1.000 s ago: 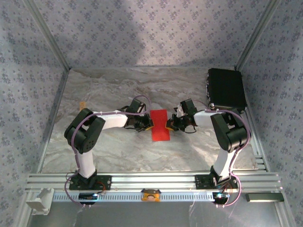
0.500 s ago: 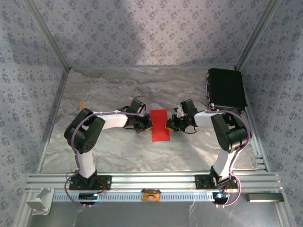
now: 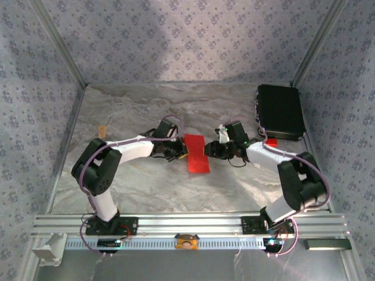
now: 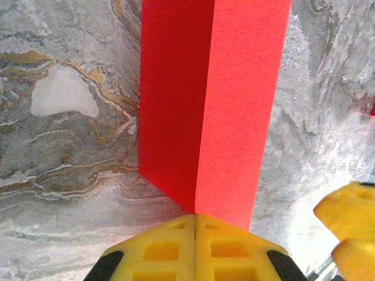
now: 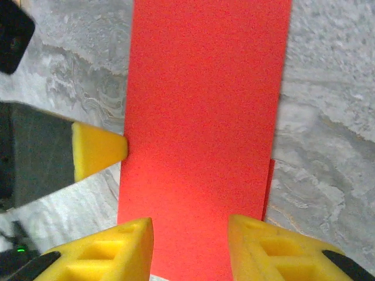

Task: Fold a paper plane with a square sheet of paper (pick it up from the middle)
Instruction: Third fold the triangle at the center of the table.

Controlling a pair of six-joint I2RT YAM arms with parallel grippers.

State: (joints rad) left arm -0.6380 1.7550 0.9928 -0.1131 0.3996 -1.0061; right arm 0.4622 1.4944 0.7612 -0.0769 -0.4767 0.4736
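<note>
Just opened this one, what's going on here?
A robot is folding a bright red sheet of paper, already a narrow rectangle on the marbled table. The left gripper, shut, meets its left edge; whether it pinches the paper is unclear. The right gripper is open over the right edge. No plane yet.

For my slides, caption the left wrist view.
Left gripper, jaws shut, pinches the creased red paper over the marbled table.

tabletop [image 3: 140, 187]: grey marbled | black case [image 3: 280, 110]: flat, far right corner | small red piece [image 3: 270, 141]: just near-side of case | small tan piece [image 3: 101, 130]: well left of case
</note>
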